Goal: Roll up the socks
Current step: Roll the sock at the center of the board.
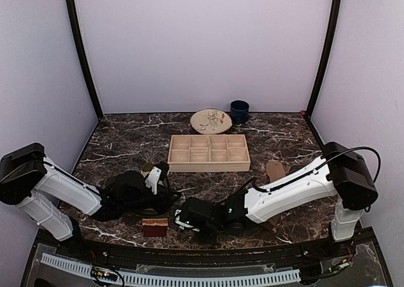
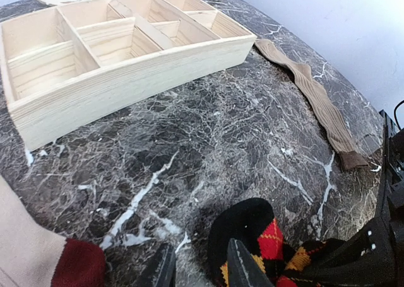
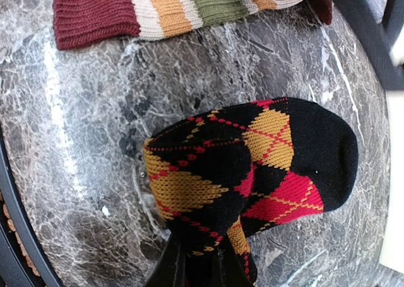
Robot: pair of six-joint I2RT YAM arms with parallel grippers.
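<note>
The black argyle sock [image 3: 252,167] lies partly folded over itself on the marble, and my right gripper [image 3: 201,268] is shut on its bunched end. In the left wrist view the same argyle sock [image 2: 252,227] shows its black toe. My left gripper [image 2: 201,271] stands open beside it, with bare marble between the fingers and the right finger [image 2: 243,268] lying over the sock's edge. The striped sock [image 1: 155,226] lies folded near the front edge, its maroon end [image 2: 79,265] just on the near side of my left gripper. The tan ribbed sock [image 1: 275,171] lies stretched out flat at the right.
A wooden divided tray [image 1: 209,152] sits mid-table behind both grippers. A patterned plate [image 1: 211,120] and a dark blue mug [image 1: 239,111] stand at the back. Both arms meet low over the near middle of the dark marble table [image 1: 126,142].
</note>
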